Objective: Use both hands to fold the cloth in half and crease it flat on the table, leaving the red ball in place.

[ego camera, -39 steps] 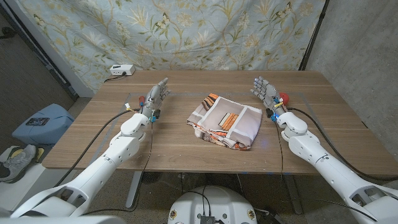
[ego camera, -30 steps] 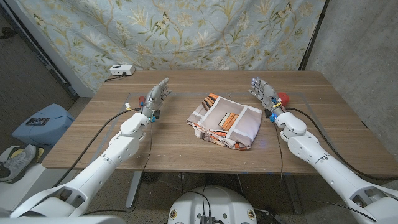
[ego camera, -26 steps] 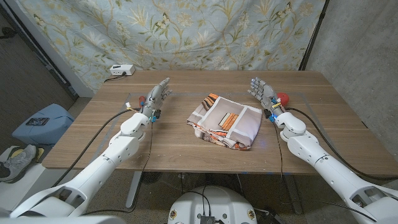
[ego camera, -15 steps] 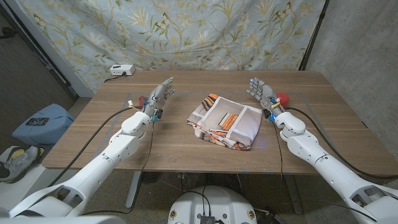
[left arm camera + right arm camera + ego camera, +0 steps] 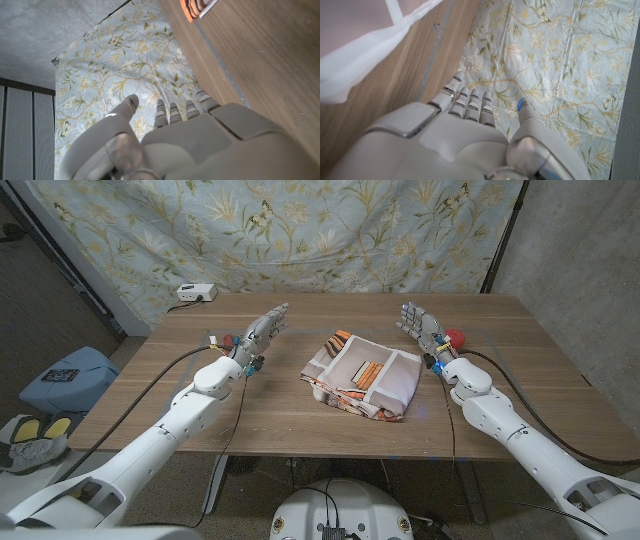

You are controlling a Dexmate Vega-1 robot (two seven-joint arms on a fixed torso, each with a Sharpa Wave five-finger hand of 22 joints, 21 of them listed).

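The cloth [image 5: 365, 374] lies bunched in a folded heap at the middle of the wooden table [image 5: 280, 410], white with orange stripes; its edge also appears in the left wrist view [image 5: 197, 7] and the right wrist view [image 5: 365, 50]. The red ball [image 5: 456, 338] sits at the right, just behind my right hand [image 5: 425, 328]. That hand is raised, fingers apart, holding nothing, right of the cloth. My left hand [image 5: 262, 332] hovers left of the cloth with fingers stretched forward, empty. Both hands are apart from the cloth.
A small white box [image 5: 196, 293] sits at the table's far left corner. A floral curtain [image 5: 300, 230] hangs behind the table. A small red and blue item [image 5: 228, 340] lies by my left hand. A blue bag [image 5: 68, 375] is on the floor left.
My left hand has lifted and moved slightly forward and right, toward the cloth's far side. My right hand has shifted a little left and back. The cloth and ball have not moved.
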